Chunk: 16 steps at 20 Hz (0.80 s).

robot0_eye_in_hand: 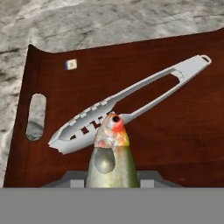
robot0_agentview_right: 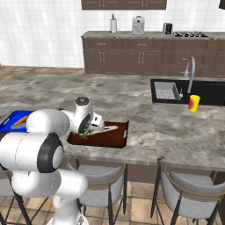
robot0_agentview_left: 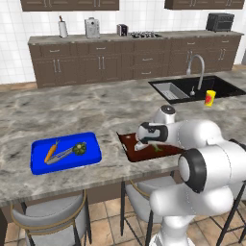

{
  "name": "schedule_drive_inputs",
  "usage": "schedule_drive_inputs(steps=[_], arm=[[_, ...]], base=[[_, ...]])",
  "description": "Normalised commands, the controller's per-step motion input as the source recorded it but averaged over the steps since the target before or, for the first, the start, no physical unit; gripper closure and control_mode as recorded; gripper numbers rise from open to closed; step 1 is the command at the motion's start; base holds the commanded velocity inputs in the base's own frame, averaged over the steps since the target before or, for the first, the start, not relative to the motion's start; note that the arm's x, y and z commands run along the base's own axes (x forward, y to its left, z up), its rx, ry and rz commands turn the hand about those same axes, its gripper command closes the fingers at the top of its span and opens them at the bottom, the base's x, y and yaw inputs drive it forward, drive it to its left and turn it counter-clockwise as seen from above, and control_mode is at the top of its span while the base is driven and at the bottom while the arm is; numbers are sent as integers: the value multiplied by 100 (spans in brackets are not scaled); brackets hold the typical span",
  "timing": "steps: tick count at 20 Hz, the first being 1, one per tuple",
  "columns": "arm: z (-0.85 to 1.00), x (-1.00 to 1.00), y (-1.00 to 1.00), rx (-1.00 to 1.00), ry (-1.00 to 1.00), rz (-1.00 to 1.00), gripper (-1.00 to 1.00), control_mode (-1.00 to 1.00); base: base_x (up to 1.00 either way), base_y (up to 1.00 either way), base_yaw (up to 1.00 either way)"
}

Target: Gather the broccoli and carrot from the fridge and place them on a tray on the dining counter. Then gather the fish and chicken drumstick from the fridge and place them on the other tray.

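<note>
Now tool [robot0_eye_in_hand: 112, 181] pinching fish [robot0_eye_in_hand: 111, 157] over brown tray [robot0_eye_in_hand: 175, 131] holding tongs [robot0_eye_in_hand: 131, 103]; blue tray [robot0_agentview_left: 89, 156] holds carrot [robot0_agentview_left: 51, 151], broccoli [robot0_agentview_left: 79, 148].

colours on the dining counter

the grey-and-white veined marble counter [robot0_agentview_left: 57, 113] carries a bright blue plastic tray [robot0_agentview_left: 41, 165] with an orange carrot [robot0_agentview_left: 51, 151] and a dark green broccoli floret [robot0_agentview_left: 79, 148]. the dark reddish-brown wooden tray [robot0_eye_in_hand: 175, 127] holds pale grey metal tongs [robot0_eye_in_hand: 131, 100]. the olive-green fish [robot0_eye_in_hand: 111, 162] has a red-orange head. a yellow cup with a red band [robot0_agentview_left: 210, 98] stands by the black sink [robot0_agentview_left: 226, 86].

The fish [robot0_eye_in_hand: 110, 162] hangs over the right tray [robot0_eye_in_hand: 183, 131] beside tongs [robot0_eye_in_hand: 131, 98]; carrot [robot0_agentview_left: 51, 151] and broccoli [robot0_agentview_left: 79, 148] lie in the left tray [robot0_agentview_left: 91, 158]
</note>
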Motion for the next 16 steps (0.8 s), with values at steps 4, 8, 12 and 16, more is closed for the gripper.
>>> schedule_drive_inputs(steps=[4, 8, 12, 16], arm=[[-16, 14, 0, 0, 2, 0, 100, -100], [-19, 13, 0, 0, 3, 0, 100, -100], [-18, 14, 0, 0, 3, 0, 100, -100], [-19, 13, 0, 0, 4, 0, 100, -100]], base=[[0, 0, 0], [0, 0, 0], [0, 0, 0], [0, 0, 0]])
